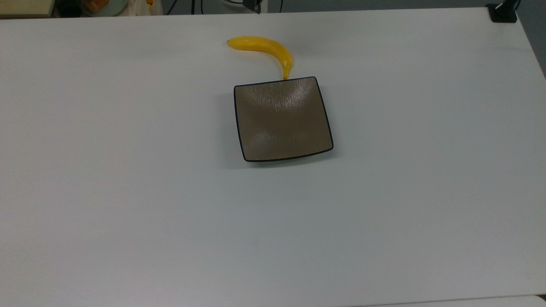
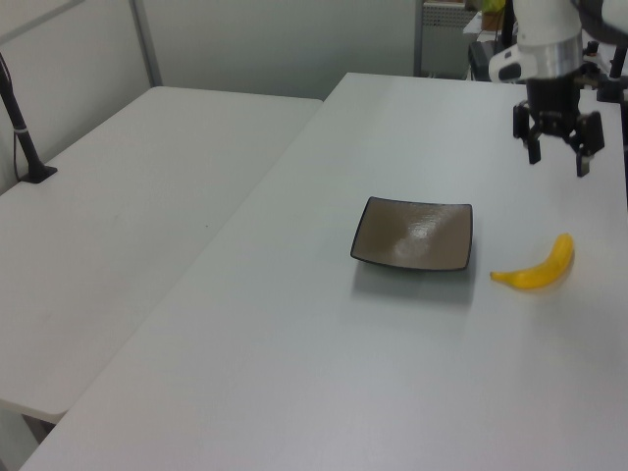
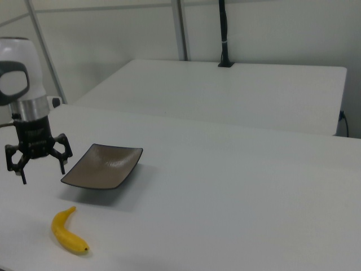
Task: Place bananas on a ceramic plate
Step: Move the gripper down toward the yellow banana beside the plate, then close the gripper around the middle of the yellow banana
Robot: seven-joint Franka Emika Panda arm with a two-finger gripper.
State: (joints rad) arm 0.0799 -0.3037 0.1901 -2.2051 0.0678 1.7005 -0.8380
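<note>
The claw (image 2: 558, 155) hangs spread wide in the left view's upper right, above the surface (image 1: 128, 192) and apart from the banana (image 2: 538, 269), probably lining up to grasp it. The banana lies just beside the empty ceramic plate (image 1: 283, 119), its stem tip at the rim.

White worktable (image 2: 294, 343); second white table (image 3: 225, 93) beside it; black post (image 3: 224, 34); pale partition walls (image 2: 275, 39).
</note>
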